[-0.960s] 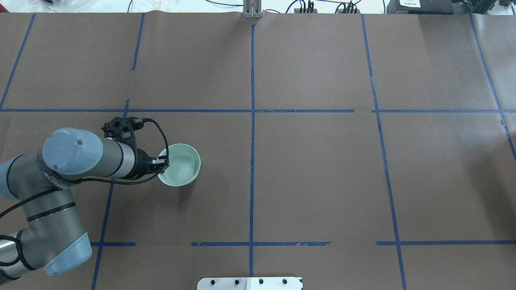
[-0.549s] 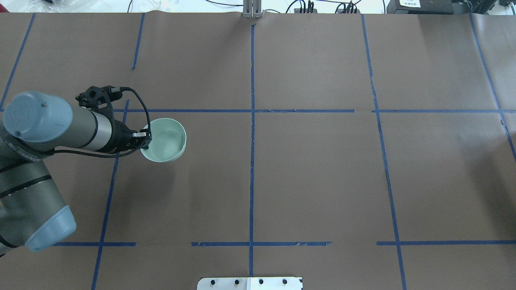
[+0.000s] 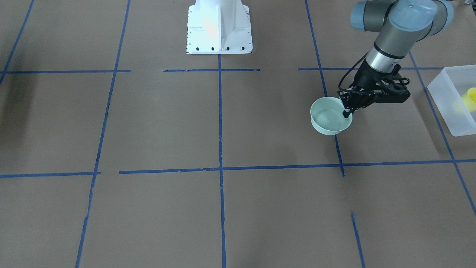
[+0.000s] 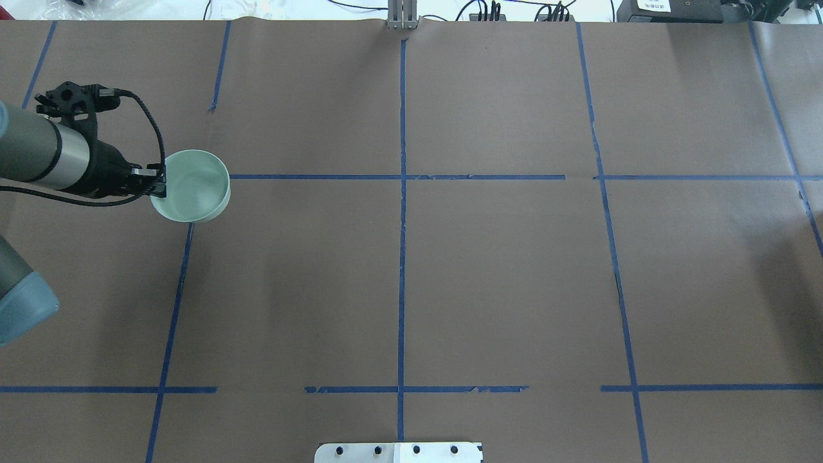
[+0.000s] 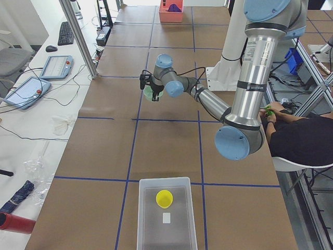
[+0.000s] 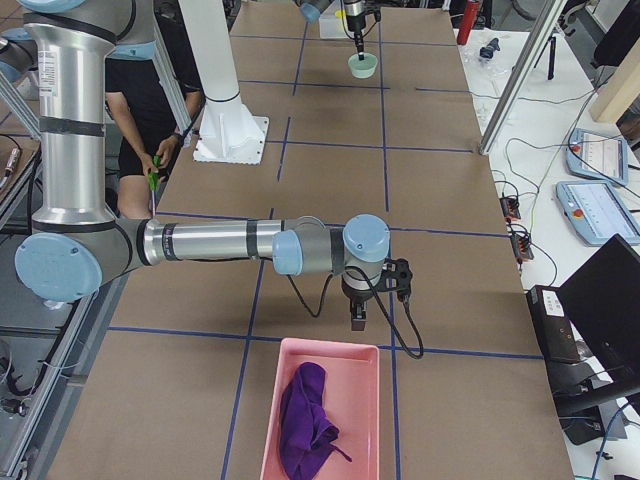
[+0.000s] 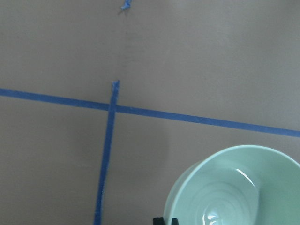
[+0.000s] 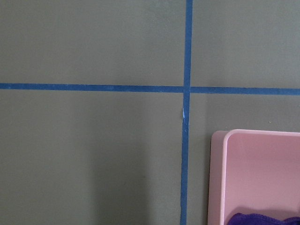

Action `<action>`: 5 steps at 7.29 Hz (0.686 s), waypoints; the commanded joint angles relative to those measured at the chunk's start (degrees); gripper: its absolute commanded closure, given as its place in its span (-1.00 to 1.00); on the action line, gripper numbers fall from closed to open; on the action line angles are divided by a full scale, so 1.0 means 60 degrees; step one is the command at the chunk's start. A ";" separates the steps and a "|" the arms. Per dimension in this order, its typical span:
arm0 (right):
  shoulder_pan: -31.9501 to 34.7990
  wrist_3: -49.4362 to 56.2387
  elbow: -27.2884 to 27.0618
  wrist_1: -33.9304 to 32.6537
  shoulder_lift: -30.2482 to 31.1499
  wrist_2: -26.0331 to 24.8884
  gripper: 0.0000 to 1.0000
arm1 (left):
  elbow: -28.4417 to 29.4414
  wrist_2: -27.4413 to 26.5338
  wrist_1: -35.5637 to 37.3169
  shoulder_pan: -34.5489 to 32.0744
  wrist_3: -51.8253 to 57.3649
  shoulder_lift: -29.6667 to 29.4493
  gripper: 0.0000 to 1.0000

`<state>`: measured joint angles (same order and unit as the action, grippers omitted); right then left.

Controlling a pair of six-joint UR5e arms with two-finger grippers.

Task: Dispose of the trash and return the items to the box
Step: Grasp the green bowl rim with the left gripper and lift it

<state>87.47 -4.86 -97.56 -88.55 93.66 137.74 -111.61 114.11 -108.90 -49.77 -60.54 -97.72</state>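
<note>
My left gripper (image 4: 157, 186) is shut on the near rim of the pale mint-green bowl (image 4: 193, 186) and holds it above the table at the left. The gripper (image 3: 347, 111) and the bowl (image 3: 327, 119) also show in the front view, and the bowl fills the lower right of the left wrist view (image 7: 239, 192). The translucent white box (image 3: 444, 100) sits at the table's left end, apart from the bowl, with the yellow cup (image 3: 471, 97) inside it. The box (image 5: 148, 229) and the cup (image 5: 164, 198) also show in the left view. My right gripper (image 6: 358, 318) hangs above the table, and I cannot tell whether it is open or shut.
A pink bin (image 6: 320, 400) holding a purple cloth (image 6: 305, 420) stands at the table's right end, just beyond the right gripper; its corner shows in the right wrist view (image 8: 253, 173). The white robot base (image 3: 219, 26) stands at the robot's edge of the table.
My left gripper has carried the bowl to the left and away from the robot's base, toward the table's left end. It stays shut on the rim.
</note>
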 commanded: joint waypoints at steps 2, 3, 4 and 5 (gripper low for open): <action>0.0390 0.0063 0.0088 0.0008 0.0079 0.0495 -1.00 | 0.0420 0.0359 0.0014 -0.1484 0.2757 0.0640 1.00; 0.0508 0.0151 0.0088 0.0008 0.0093 0.0480 -1.00 | 0.0814 0.0739 0.0000 -0.2098 0.3651 0.0671 1.00; 0.0596 0.0166 0.0074 0.0022 0.0093 0.0466 -1.00 | 0.1195 0.0771 0.0000 -0.2641 0.4617 0.0685 1.00; 0.0611 0.0166 0.0074 0.0037 0.0093 0.0466 -1.00 | 0.1605 0.0786 -0.0015 -0.3096 0.5424 0.0700 1.00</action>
<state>90.75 -3.98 -97.09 -88.43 94.19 140.55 -104.96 118.34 -108.91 -64.57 -34.55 -93.69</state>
